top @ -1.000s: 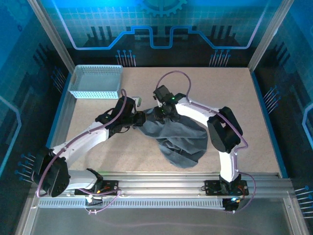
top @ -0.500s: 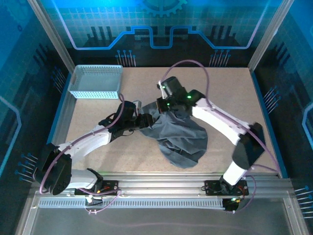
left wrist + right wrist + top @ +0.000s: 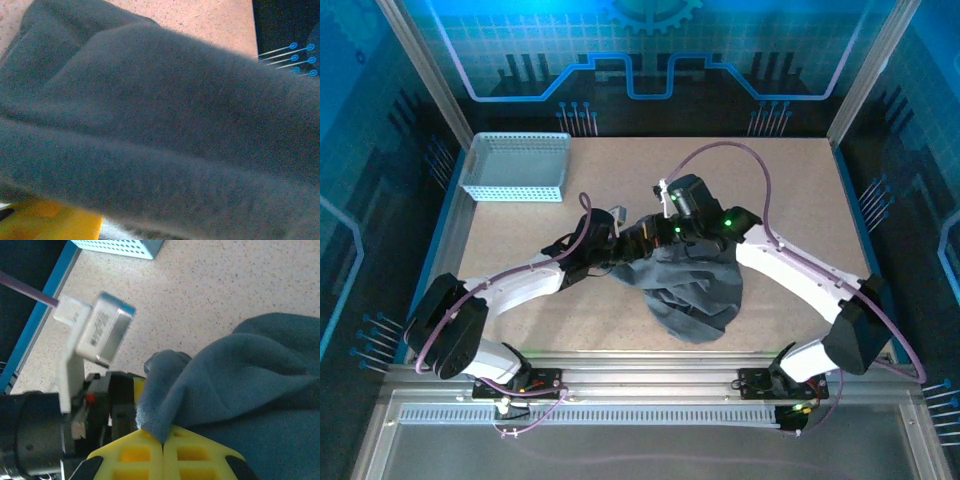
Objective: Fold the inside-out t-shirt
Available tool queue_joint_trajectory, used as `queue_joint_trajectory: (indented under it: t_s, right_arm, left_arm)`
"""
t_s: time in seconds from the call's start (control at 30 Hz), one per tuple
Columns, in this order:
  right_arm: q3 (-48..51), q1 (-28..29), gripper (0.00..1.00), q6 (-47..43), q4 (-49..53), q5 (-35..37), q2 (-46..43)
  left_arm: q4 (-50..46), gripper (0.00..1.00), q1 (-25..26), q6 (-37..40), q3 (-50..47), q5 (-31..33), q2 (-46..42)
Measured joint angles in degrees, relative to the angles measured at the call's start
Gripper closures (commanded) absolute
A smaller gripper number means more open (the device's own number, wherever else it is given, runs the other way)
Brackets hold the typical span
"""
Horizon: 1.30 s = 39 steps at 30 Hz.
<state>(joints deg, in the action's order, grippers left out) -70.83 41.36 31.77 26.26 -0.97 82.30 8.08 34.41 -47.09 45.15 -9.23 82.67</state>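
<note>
A crumpled dark grey cloth t-shirt [image 3: 698, 285] lies near the middle of the speckled beige tabletop [image 3: 800, 190], inside a cell of aluminium frame posts [image 3: 415, 60] and blue circuit-patterned wall panels [image 3: 520, 30]. The right gripper [image 3: 162, 442] pinches a fold at the shirt's far-left edge. Just beside it, the left gripper [image 3: 620, 246] is buried in cloth, and it is part open. A light blue mesh basket [image 3: 515, 167] sits in the far-left corner.
</note>
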Motion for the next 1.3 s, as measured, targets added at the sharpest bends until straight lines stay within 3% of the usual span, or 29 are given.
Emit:
queue_joint_trajectory:
  t_s: [0.43,0.57,0.9,1.13,1.3]
  right_arm:
    - [8.3,-2.6,1.00,1.8,-2.3,-0.4,-4.3]
    - [8.3,-2.6,1.00,2.4,-3.7,-2.1,-4.3]
    - [10.3,-3.9,1.00,4.1,-4.3,-3.4,-4.3]
    - [10.4,-8.9,1.00,3.6,-3.8,-3.6,-4.6]
    - [6.4,-11.3,1.00,-1.6,-1.5,-0.6,-0.9]
  left_arm:
    - [-1.6,0.33,1.1,5.4,7.3,6.6,9.1]
    - [-3.1,0.44,1.2,8.3,11.3,10.0,13.0]
    - [-4.9,0.99,1.4,13.4,15.2,14.5,17.1]
    - [-5.2,1.00,1.7,15.7,14.5,16.1,16.0]
    - [-6.2,1.00,2.6,17.5,9.4,13.7,8.0]
